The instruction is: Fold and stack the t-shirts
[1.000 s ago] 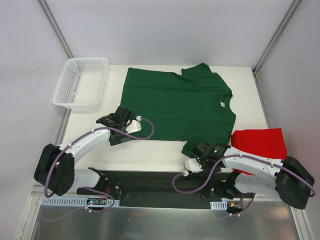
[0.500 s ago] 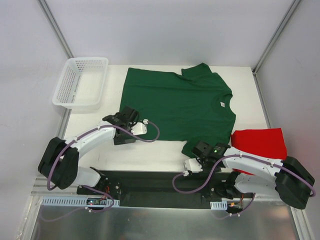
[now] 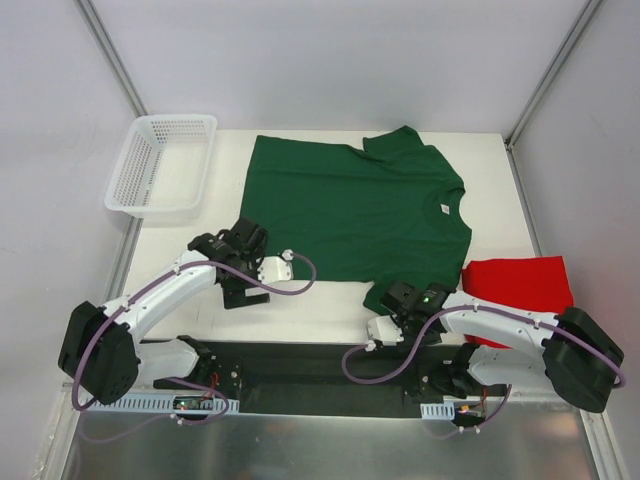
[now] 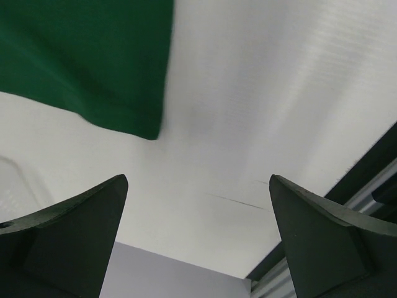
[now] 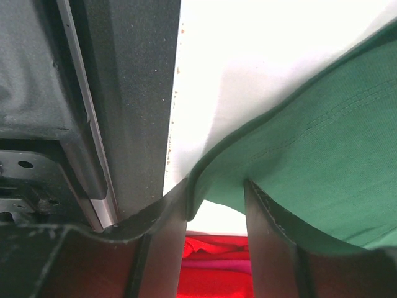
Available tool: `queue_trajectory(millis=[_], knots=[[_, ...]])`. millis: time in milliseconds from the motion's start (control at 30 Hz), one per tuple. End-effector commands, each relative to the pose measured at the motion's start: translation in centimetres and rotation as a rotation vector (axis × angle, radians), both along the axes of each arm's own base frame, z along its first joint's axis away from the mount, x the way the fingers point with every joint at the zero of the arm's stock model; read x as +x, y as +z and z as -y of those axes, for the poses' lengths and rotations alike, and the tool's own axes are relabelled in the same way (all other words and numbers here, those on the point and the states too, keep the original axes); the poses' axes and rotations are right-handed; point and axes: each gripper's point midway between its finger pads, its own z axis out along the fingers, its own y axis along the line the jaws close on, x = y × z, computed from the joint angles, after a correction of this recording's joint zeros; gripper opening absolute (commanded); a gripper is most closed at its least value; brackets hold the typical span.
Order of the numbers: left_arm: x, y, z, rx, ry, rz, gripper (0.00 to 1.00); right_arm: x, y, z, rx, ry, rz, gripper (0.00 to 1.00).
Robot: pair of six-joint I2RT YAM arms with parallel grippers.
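The dark green t-shirt (image 3: 350,210) lies spread flat mid-table, neck to the right. A bright red t-shirt (image 3: 520,285) lies bunched at the right edge. My left gripper (image 3: 243,240) hovers open by the green shirt's near left hem corner (image 4: 80,56), and nothing is between its fingers (image 4: 198,180). My right gripper (image 3: 402,296) is at the green shirt's near sleeve. In the right wrist view the sleeve hem (image 5: 322,143) drapes across the parted fingers (image 5: 217,186), not pinched. Red cloth (image 5: 217,273) shows through the gap.
A white mesh basket (image 3: 160,165) stands at the table's back left. The black base rail (image 3: 300,365) runs along the near edge, close beside my right gripper (image 5: 130,93). Grey walls close in the table on three sides.
My left wrist swung right toward the hem corner, then drew back slightly and turned. It stayed open. The right gripper stayed at the sleeve, almost still.
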Motion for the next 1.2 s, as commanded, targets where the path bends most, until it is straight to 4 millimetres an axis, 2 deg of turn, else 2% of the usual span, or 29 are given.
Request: queue_trajectory(millis=[0,167,267,400,500,833,1167], knots=[[-2.3,-2.9,-2.0,0.068,-0.016,-0.107,0.99,-0.7,0.2,0.2,-0.013,-0.015,-0.034,0.43],[-1.0,-4.6,-3.1,0.093,-0.008,-0.100,0.98,-0.7,0.2,0.3,-0.012,-0.018,-0.031,0.43],[0.5,-4.5,-3.2,0.098,-0.005,-0.071,0.97,-0.8,0.3,0.4,-0.011,-0.020,-0.030,0.43],[2.5,-3.5,-2.6,0.080,-0.015,-0.024,0.97,-0.8,0.3,0.3,-0.008,-0.023,-0.031,0.43],[3.3,-3.8,-2.2,0.082,-0.020,-0.030,0.96,-0.8,0.3,0.3,-0.007,-0.024,-0.032,0.43],[3.6,-6.7,-2.8,0.136,-0.022,-0.089,0.93,-0.9,0.3,0.3,-0.003,-0.026,-0.033,0.43],[4.9,-6.5,-3.4,0.130,0.013,-0.064,0.88,-1.0,0.2,0.2,0.001,-0.026,-0.041,0.43]])
